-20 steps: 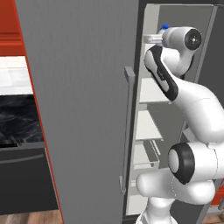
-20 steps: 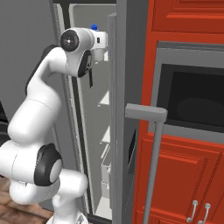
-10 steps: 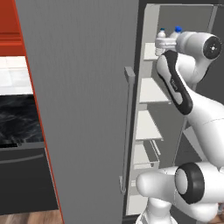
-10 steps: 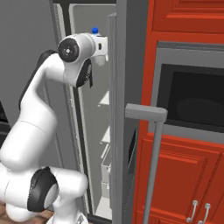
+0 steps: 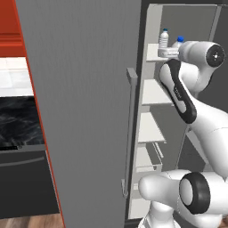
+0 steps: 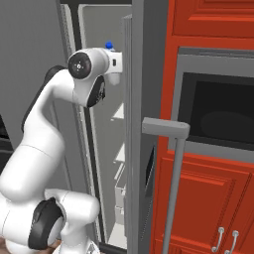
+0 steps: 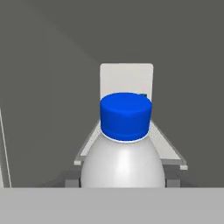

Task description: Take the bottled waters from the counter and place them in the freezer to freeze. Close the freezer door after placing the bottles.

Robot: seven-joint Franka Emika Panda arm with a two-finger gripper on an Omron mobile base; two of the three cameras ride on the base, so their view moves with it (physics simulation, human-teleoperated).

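Lowering the held water bottle in front of the top freezer shelf, to the shelf below it, seems best; the end effector is clamped on it, so release only once it rests upright.

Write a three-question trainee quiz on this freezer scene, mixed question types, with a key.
1. True or false: the freezer door is shut.
2. How many bottled waters show in the left base view? One stands on the top shelf; count any other too.
3. Multiple choice: the tool is A) open and empty, B) shut on a bottle, C) gripping the door handle.

Key: 1 false, the door stands open. 2 two. 3 B.
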